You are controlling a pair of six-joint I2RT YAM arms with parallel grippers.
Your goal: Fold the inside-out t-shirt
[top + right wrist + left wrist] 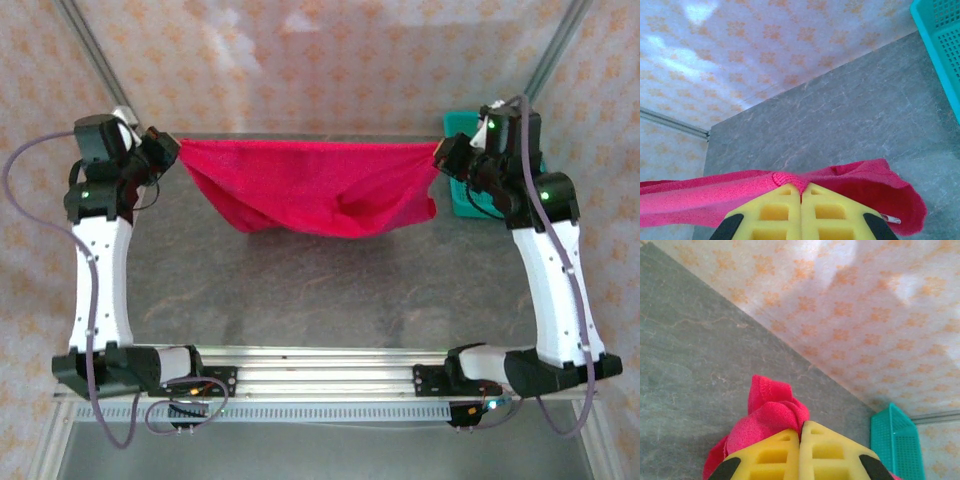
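Left hand [174, 150]: pinched shut on left end of bright red soft fabric t-shirt [310, 185]. Right hand [438, 155]: clamped on right end. Shirt stretched between them, sagging mid-span over far part of grey table [300, 290]. Teal plastic basket [463, 200] far right.

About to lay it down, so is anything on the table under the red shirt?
Nothing visible. The shirt hangs stretched between the left gripper and right gripper over the table; the basket sits off to its right.

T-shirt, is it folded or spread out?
Spread out, not folded: the t-shirt hangs stretched between the left gripper and right gripper, top edge taut, lower part sagging.
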